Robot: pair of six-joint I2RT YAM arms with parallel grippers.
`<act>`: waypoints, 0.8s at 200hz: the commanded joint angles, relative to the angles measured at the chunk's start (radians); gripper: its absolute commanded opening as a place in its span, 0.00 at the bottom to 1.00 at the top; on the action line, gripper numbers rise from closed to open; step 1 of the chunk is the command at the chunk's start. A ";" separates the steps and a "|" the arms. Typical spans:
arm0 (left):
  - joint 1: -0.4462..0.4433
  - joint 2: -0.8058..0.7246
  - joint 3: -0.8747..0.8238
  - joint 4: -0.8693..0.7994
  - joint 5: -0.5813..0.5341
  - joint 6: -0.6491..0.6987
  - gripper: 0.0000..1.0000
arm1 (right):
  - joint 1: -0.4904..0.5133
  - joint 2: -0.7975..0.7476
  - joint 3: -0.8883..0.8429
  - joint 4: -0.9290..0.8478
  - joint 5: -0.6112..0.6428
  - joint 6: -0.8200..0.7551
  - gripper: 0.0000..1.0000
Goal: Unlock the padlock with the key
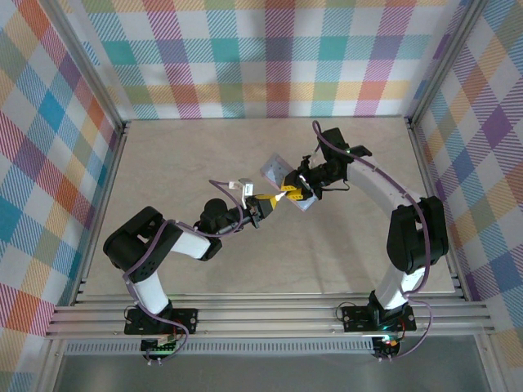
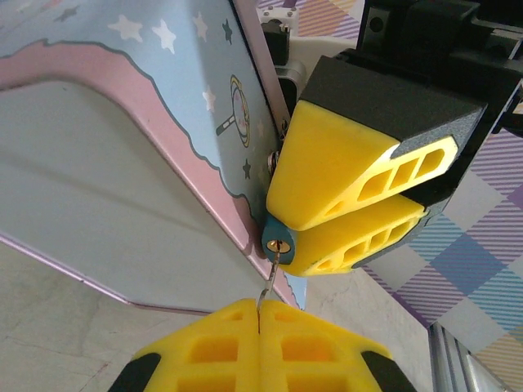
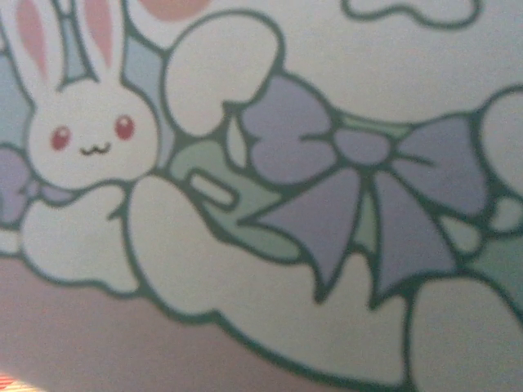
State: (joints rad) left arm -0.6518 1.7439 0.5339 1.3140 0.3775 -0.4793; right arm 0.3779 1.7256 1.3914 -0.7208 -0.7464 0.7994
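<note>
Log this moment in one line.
left gripper shut on key | key tip at padlock keyhole | right gripper shut on padlock | padlock at box edge

The key (image 2: 268, 284) is thin bare metal. The padlock (image 2: 276, 242) is blue-coated with a brassy keyhole. The left pincer (image 2: 260, 320) and right pincer (image 2: 292, 229) have matt yellow plastic fingers. The printed box (image 2: 122, 163) is smooth and faintly glossy. The bench (image 1: 204, 159) looks matt and stone-patterned.
</note>
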 commanded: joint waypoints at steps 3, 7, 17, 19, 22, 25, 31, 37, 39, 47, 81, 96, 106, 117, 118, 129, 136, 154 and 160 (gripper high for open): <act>0.005 -0.047 0.019 0.059 0.015 -0.001 0.00 | 0.014 0.008 0.037 -0.022 -0.107 -0.032 0.00; 0.006 -0.048 0.018 0.059 0.015 -0.002 0.00 | 0.013 0.008 0.038 -0.023 -0.107 -0.035 0.00; 0.006 -0.054 0.014 0.060 0.015 -0.004 0.00 | 0.011 0.012 0.041 -0.029 -0.111 -0.039 0.00; 0.006 -0.055 0.013 0.059 0.014 -0.004 0.00 | 0.010 0.015 0.042 -0.031 -0.111 -0.041 0.00; 0.006 -0.057 0.012 0.059 0.015 -0.003 0.00 | 0.010 0.014 0.044 -0.034 -0.112 -0.043 0.00; 0.006 -0.058 0.011 0.060 0.013 -0.004 0.00 | 0.010 0.015 0.045 -0.035 -0.112 -0.044 0.00; 0.006 -0.064 0.009 0.059 0.011 -0.001 0.00 | 0.010 0.019 0.048 -0.040 -0.113 -0.046 0.00; 0.006 -0.067 0.007 0.059 0.009 -0.001 0.00 | 0.009 0.021 0.050 -0.042 -0.113 -0.047 0.00; 0.006 -0.067 0.006 0.059 0.009 0.000 0.00 | 0.009 0.021 0.050 -0.043 -0.112 -0.046 0.00; 0.006 -0.071 0.006 0.059 0.009 0.001 0.00 | 0.009 0.022 0.051 -0.040 -0.112 -0.045 0.00; 0.006 -0.076 0.006 0.059 0.014 -0.005 0.00 | 0.009 0.026 0.055 -0.038 -0.111 -0.043 0.00; 0.006 -0.079 0.005 0.059 0.014 -0.005 0.00 | 0.010 0.029 0.058 -0.043 -0.113 -0.046 0.00; 0.006 -0.080 0.005 0.059 0.014 -0.006 0.00 | 0.010 0.031 0.058 -0.045 -0.114 -0.048 0.00; 0.006 -0.080 0.006 0.059 0.015 -0.008 0.00 | 0.010 0.033 0.058 -0.045 -0.116 -0.048 0.00; 0.006 -0.080 0.006 0.059 0.016 -0.009 0.00 | 0.010 0.034 0.058 -0.045 -0.117 -0.048 0.00; 0.006 -0.079 0.006 0.059 0.015 -0.011 0.00 | 0.011 0.032 0.058 -0.044 -0.117 -0.046 0.00; 0.006 -0.080 0.006 0.059 0.014 -0.012 0.00 | 0.010 0.034 0.058 -0.042 -0.117 -0.046 0.00; 0.006 -0.077 0.005 0.060 0.008 -0.016 0.00 | 0.010 0.031 0.058 -0.040 -0.118 -0.043 0.00; 0.006 -0.076 0.003 0.060 0.006 -0.018 0.00 | 0.010 0.032 0.058 -0.039 -0.117 -0.040 0.00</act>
State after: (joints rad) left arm -0.6460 1.6970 0.5327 1.3132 0.3813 -0.4835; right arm 0.3733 1.7527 1.4105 -0.7609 -0.7937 0.7769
